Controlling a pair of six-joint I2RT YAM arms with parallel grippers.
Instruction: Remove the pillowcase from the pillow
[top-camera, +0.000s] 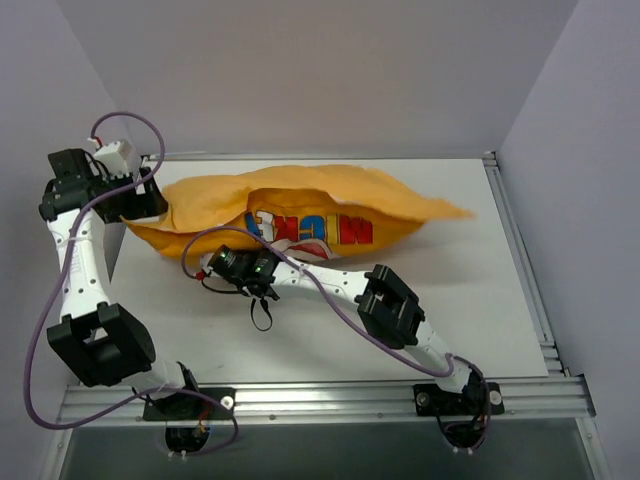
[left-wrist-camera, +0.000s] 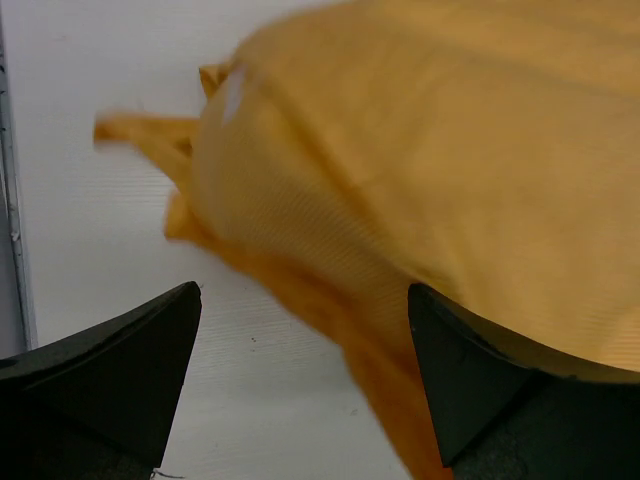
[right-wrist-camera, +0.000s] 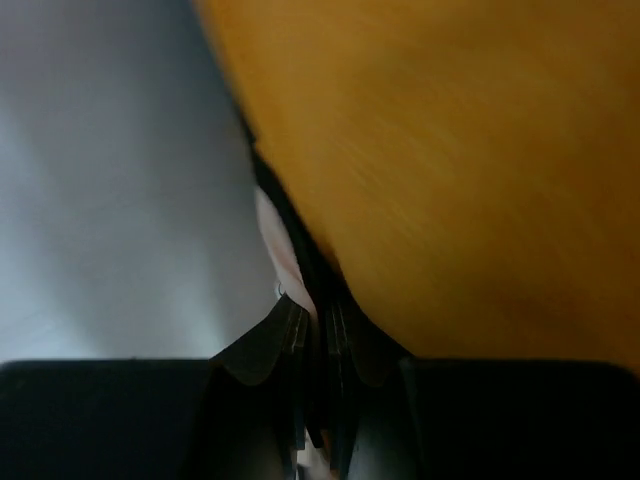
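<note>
Orange cloth of the pillowcase (top-camera: 300, 200) is held up with its long axis left to right over the far half of the counter (top-camera: 480, 300), the pillow hidden inside, to judge by the bulge. The left end effector (left-wrist-camera: 303, 298) gapes wide at its left end; the right end effector (right-wrist-camera: 315, 312), at the near hem, is pressed together, apparently pinching a thin fold.

Probably a lab test cell: plain grey walls (top-camera: 300, 70), white table (top-camera: 480, 300), aluminium rail (top-camera: 330, 400).
</note>
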